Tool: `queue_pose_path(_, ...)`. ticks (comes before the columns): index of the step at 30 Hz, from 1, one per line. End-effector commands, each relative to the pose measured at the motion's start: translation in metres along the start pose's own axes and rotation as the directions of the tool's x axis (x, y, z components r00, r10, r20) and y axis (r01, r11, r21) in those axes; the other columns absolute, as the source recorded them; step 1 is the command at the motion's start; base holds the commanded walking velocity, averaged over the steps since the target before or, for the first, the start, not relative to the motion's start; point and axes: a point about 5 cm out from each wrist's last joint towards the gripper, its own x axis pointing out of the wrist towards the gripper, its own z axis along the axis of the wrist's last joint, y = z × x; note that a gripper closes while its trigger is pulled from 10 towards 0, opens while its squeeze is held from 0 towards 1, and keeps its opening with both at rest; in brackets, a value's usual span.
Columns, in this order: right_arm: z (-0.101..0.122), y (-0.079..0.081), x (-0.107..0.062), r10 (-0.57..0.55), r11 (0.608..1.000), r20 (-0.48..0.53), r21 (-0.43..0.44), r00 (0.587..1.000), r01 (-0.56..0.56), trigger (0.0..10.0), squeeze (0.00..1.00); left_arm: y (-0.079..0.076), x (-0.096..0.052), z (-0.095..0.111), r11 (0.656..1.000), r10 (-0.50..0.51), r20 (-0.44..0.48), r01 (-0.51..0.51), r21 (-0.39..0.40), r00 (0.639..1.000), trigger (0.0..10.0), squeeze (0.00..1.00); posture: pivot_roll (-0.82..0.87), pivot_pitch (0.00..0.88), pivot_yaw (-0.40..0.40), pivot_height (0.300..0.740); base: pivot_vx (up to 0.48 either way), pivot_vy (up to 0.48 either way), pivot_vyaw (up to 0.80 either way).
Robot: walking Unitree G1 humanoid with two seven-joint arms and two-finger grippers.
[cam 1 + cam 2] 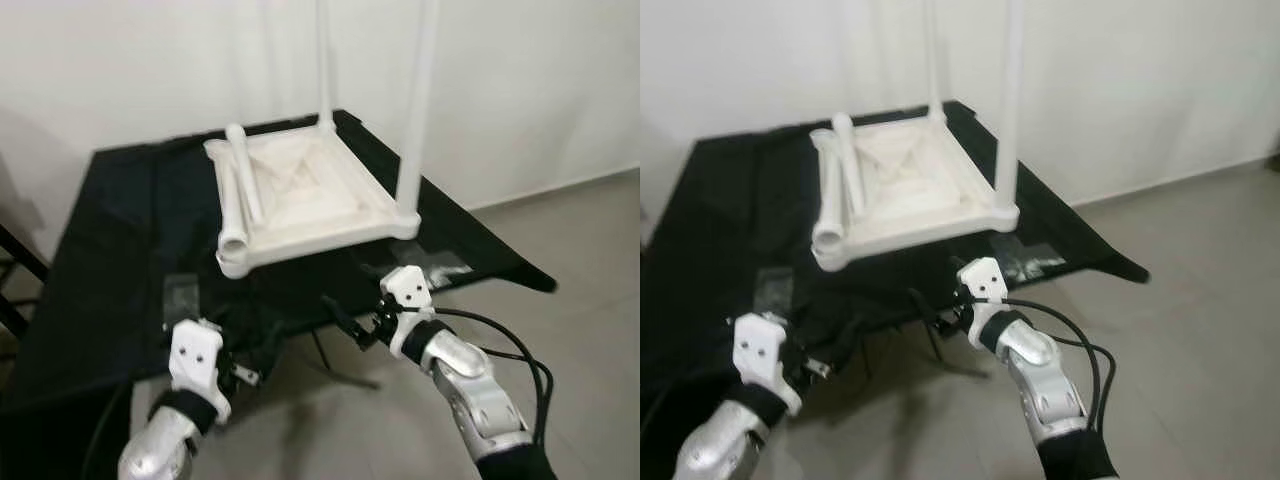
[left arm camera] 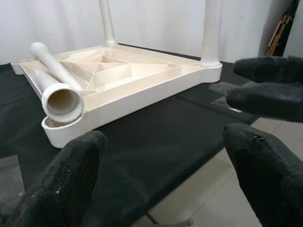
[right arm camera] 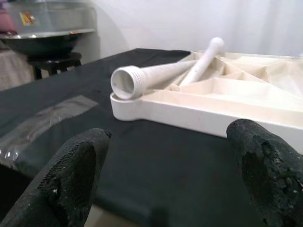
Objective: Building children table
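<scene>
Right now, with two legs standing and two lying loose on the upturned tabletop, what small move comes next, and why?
Probably ease the left pincer forward to the nearer loose leg. Its fingers are open, and that leg's open end lies over an unfilled corner of the tabletop, facing the robot.

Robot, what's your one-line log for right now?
tabletop: upside down on black table | legs: two standing, two loose | left tool: open | right tool: open
</scene>
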Motion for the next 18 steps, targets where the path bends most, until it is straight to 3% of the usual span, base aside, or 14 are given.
queue_pose_path(1, 0.004, -0.002, 0.001, 0.000, 1.000, 0.018, 0.006, 1.000, 0.000, 10.0, 0.00, 0.000, -0.001, 0.003, 1.000, -0.007, 0.001, 0.007, 0.001, 1.000, 10.0, 0.00, -0.14, 0.031, 0.048, 0.740, 0.390, 0.000, 0.80)
queue_pose_path(3, 0.005, 0.000, 0.000, 0.012, 1.000, 0.029, 0.002, 1.000, -0.012, 10.0, 0.00, 0.000, -0.001, 0.003, 1.000, -0.010, 0.004, 0.010, 0.004, 1.000, 10.0, 0.00, -0.13, 0.032, 0.045, 0.740, 0.386, 0.000, 0.80)
queue_pose_path(18, 0.005, 0.000, 0.003, -0.002, 1.000, 0.022, 0.006, 1.000, 0.001, 10.0, 0.00, -0.011, 0.014, 0.028, 0.990, -0.134, 0.085, 0.131, 0.043, 0.987, 10.0, 0.00, -0.13, 0.025, 0.047, 0.740, 0.390, 0.000, 0.00)
